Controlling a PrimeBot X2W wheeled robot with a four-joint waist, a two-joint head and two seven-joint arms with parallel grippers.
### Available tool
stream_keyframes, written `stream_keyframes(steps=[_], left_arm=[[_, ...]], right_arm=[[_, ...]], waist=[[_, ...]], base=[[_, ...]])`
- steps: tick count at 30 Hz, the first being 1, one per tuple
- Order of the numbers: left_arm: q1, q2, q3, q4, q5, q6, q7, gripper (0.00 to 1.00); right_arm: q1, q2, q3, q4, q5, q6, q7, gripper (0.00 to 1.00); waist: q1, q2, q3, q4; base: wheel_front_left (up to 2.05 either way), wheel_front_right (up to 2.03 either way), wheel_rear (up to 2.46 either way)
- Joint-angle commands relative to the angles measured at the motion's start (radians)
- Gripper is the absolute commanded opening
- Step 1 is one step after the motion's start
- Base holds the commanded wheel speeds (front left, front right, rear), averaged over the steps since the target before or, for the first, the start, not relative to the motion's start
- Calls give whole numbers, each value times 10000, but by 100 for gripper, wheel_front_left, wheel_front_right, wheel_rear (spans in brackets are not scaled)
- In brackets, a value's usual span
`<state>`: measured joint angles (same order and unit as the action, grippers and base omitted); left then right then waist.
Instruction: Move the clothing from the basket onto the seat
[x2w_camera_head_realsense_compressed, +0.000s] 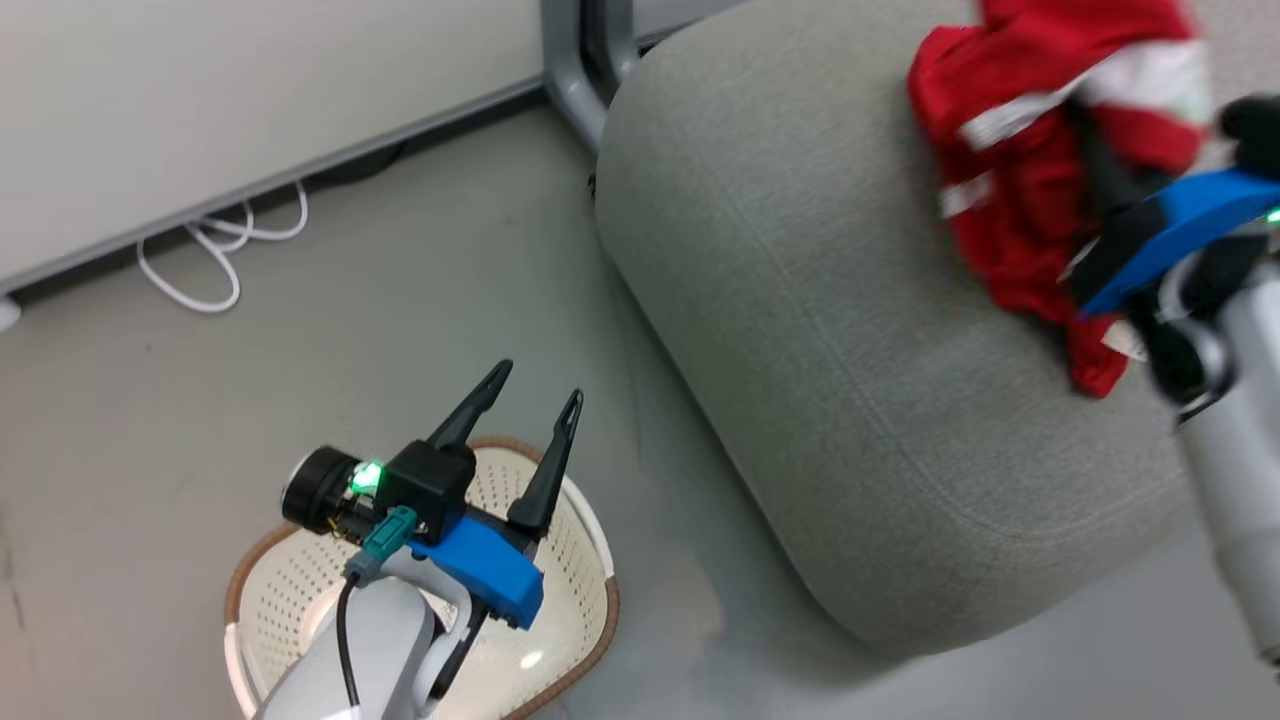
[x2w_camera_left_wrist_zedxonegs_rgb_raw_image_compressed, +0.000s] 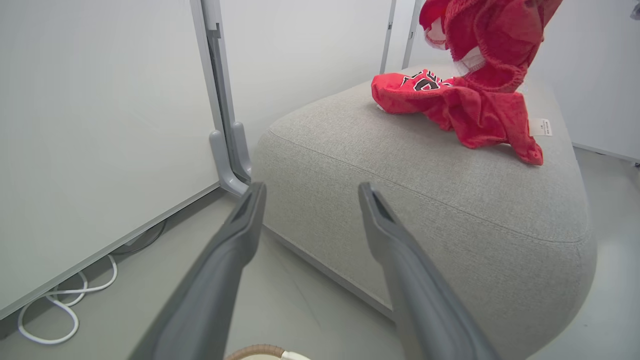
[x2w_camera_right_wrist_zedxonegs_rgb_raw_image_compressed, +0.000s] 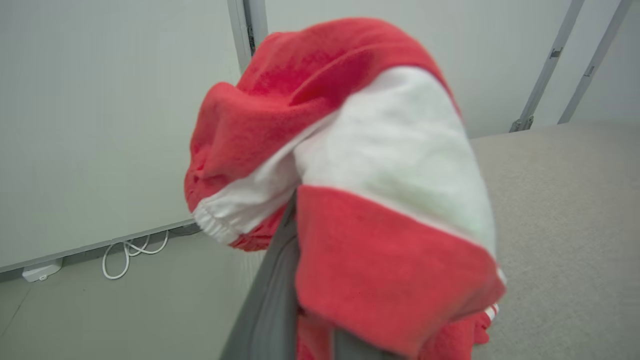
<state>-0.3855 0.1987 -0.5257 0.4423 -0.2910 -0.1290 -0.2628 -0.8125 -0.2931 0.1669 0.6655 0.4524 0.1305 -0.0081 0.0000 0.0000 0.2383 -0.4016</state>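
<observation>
The red shorts (x2w_camera_right_wrist_zedxonegs_rgb_raw_image_compressed: 350, 175) with a broad white stripe hang bunched over my right gripper (x2w_camera_head_realsense_compressed: 1088, 140), which is shut on them above the far part of the grey seat (x2w_camera_head_realsense_compressed: 850, 350). One grey finger (x2w_camera_right_wrist_zedxonegs_rgb_raw_image_compressed: 267, 305) shows under the cloth. In the left wrist view the shorts (x2w_camera_left_wrist_zedxonegs_rgb_raw_image_compressed: 492, 35) dangle down to the seat (x2w_camera_left_wrist_zedxonegs_rgb_raw_image_compressed: 425, 200), beside the red jersey (x2w_camera_left_wrist_zedxonegs_rgb_raw_image_compressed: 420, 90) with black-and-white lettering lying there. My left gripper (x2w_camera_head_realsense_compressed: 540, 380) stands open with nothing in it over the cream basket (x2w_camera_head_realsense_compressed: 590, 610). Its fingers (x2w_camera_left_wrist_zedxonegs_rgb_raw_image_compressed: 240, 235) point toward the seat's near side.
A white cable (x2w_camera_head_realsense_compressed: 220, 250) lies looped on the grey floor by the white wall panel. The panel's grey post foot (x2w_camera_head_realsense_compressed: 575, 70) stands close to the seat's corner. Bare floor lies between the basket and the seat.
</observation>
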Motion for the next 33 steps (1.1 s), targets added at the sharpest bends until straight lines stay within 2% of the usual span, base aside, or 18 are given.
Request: stream_keyframes(steps=[1, 4, 12, 15, 19, 25, 33], left_arm=[[-208, 92, -19, -72, 30, -21, -30, 100], [-582, 246, -191, -279, 85, -21, -28, 100], [-1449, 723, -345, -1154, 387, -21, -28, 100], [-1653, 886, -297, -1419, 482, -21, -30, 100], [-1806, 1128, -180, -1745, 548, -8, -30, 100], [-1793, 1269, -105, -1960, 530, 55, -30, 100], [-1931, 1250, -223, -1851, 491, 41, -29, 100]], right_arm=[[-256, -152, -170, 31, 79, 5, 51, 0], [-814, -857, -1041, 155, -50, 5, 222, 0], [-1545, -2069, -3650, 263, 138, 3, 42, 0], [-1465, -2127, -4385, 416, 52, 5, -158, 0], [-1285, -1811, -4868, 744, -19, 5, -419, 0], [-1298, -1468, -4912, 1259, -212, 3, -761, 0], [-1568, -1402, -4682, 1672, -275, 3, -926, 0]], waist=[[0, 0, 601, 471], [0, 0, 1228, 835], [0, 0, 3042, 1639], [0, 0, 3595, 1790], [0, 0, 4166, 1811], [0, 0, 4397, 1772], [0, 0, 4298, 1689]], base=[[0, 0, 0], [0, 0, 0], [0, 0, 0], [0, 0, 0], [0, 0, 0], [0, 0, 0], [0, 0, 0]])
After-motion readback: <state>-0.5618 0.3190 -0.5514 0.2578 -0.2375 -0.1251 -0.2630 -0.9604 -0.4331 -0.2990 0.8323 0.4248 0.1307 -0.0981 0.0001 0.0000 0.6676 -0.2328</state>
